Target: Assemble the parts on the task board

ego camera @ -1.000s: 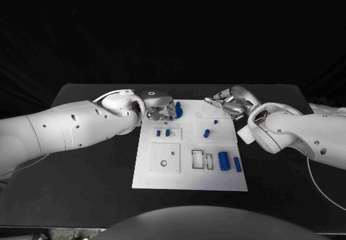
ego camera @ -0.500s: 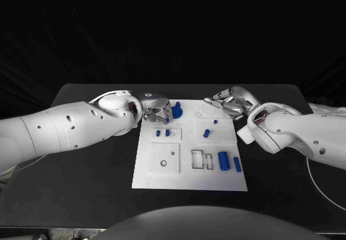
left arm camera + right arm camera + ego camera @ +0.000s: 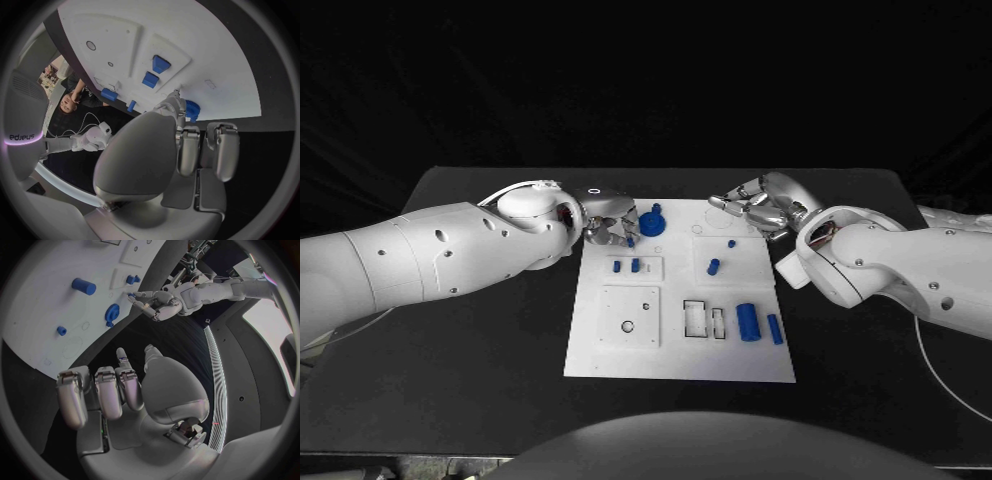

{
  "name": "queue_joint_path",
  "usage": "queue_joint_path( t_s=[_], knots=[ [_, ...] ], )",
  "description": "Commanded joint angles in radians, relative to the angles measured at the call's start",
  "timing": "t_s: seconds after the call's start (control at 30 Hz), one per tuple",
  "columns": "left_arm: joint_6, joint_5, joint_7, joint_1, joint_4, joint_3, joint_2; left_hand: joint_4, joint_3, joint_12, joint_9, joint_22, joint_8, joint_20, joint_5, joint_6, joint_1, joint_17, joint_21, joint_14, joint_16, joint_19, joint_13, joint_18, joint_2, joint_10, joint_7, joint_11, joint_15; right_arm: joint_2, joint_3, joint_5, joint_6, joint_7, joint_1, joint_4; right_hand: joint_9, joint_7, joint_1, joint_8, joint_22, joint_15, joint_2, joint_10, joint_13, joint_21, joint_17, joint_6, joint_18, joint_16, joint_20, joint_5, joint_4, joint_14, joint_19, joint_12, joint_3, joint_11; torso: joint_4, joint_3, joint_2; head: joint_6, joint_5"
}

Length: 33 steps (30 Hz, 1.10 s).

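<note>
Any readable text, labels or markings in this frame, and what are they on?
"edlpus" or close to it, in pale letters, uncertain, on the grey casing at the edge of the left wrist view.
The task board carries no readable print; faint marks near its far end are too small to read.
Nothing readable on the left hand or right hand.

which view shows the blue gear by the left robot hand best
The right wrist view: the blue gear lies unobstructed on the task board, teeth visible. The head view shows it small; in the left wrist view the left robot hand hides part of it.
</note>
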Motion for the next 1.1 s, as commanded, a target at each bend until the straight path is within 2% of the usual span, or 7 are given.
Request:
queue_joint_path(
  t_s=[0.03,0.47,0.63,0.73,1.1],
  knots=[
    [0.025,0.004,-0.012,0.000,-0.004,0.000,0.003,0.002,0.006,-0.003,0.001,0.263,0.004,-0.004,0.003,-0.003,-0.005,0.263,0.006,0.106,0.003,0.103,0.001,-0.015,-0.002,-0.002,0.002,0.002,0.006,0.000,0.000,-0.003,0.012,0.002,-0.001,0.002,0.001,0.001,0.001,0.006,0.263,-0.005,0.008,0.105,0.262,0.004,0.263,-0.005,-0.014,0.004,-0.004,0.001,-0.001,0.106,0.107,-0.005,-0.007,-0.003,0.0003,0.0010,-0.001,0.000,0.000],
    [0.038,0.004,-0.004,-0.001,-0.026,-0.001,0.014,0.002,0.008,-0.004,0.000,0.263,0.002,-0.004,0.003,-0.005,-0.006,0.263,0.006,0.106,0.003,0.103,0.001,-0.015,-0.004,-0.006,0.003,0.002,0.007,0.000,0.000,-0.003,0.014,0.002,-0.001,0.003,0.001,0.001,0.001,0.006,0.263,-0.005,0.008,0.105,0.262,0.004,0.263,-0.005,-0.014,0.004,-0.004,0.001,-0.001,0.106,0.107,-0.005,-0.007,-0.003,-0.0013,0.0007,0.000,0.000,0.002],
    [0.043,0.005,0.003,-0.003,-0.033,-0.001,0.021,0.003,0.009,-0.005,0.000,0.263,0.002,-0.003,0.002,-0.005,-0.008,0.263,0.006,0.106,0.003,0.103,0.001,-0.015,-0.004,-0.007,0.003,0.003,0.007,-0.001,0.000,-0.004,0.014,0.001,-0.001,0.004,0.001,0.001,0.001,0.006,0.263,-0.005,0.008,0.105,0.262,0.004,0.263,-0.005,-0.014,0.004,-0.004,0.001,-0.001,0.106,0.107,-0.005,-0.007,-0.003,0.0004,0.0005,0.000,0.000,-0.002],
    [0.048,0.005,0.005,-0.004,-0.031,-0.002,0.022,0.004,0.010,-0.005,0.000,0.263,0.001,-0.003,0.002,-0.006,-0.009,0.263,0.006,0.106,0.003,0.103,0.001,-0.015,-0.004,-0.009,0.003,0.002,0.007,-0.001,0.000,-0.004,0.014,0.001,-0.001,0.004,0.001,0.001,0.001,0.006,0.263,-0.005,0.008,0.105,0.262,0.004,0.263,-0.005,-0.014,0.004,-0.004,0.001,-0.001,0.106,0.107,-0.005,-0.007,-0.003,-0.0007,0.0009,0.000,0.000,-0.002],
    [0.085,0.007,0.003,-0.004,-0.038,-0.003,0.030,0.004,0.011,-0.005,-0.001,0.263,0.001,-0.003,0.002,-0.007,-0.010,0.263,0.006,0.106,0.003,0.103,0.001,-0.015,-0.004,-0.011,0.002,0.002,0.007,-0.002,0.000,-0.004,0.011,0.003,-0.001,0.006,0.001,0.001,0.001,0.007,0.263,-0.005,0.008,0.105,0.262,0.004,0.263,-0.005,-0.014,0.004,-0.004,0.001,-0.002,0.106,0.107,-0.005,-0.008,-0.002,-0.0002,0.0013,-0.001,0.000,-0.002]
  ],
)
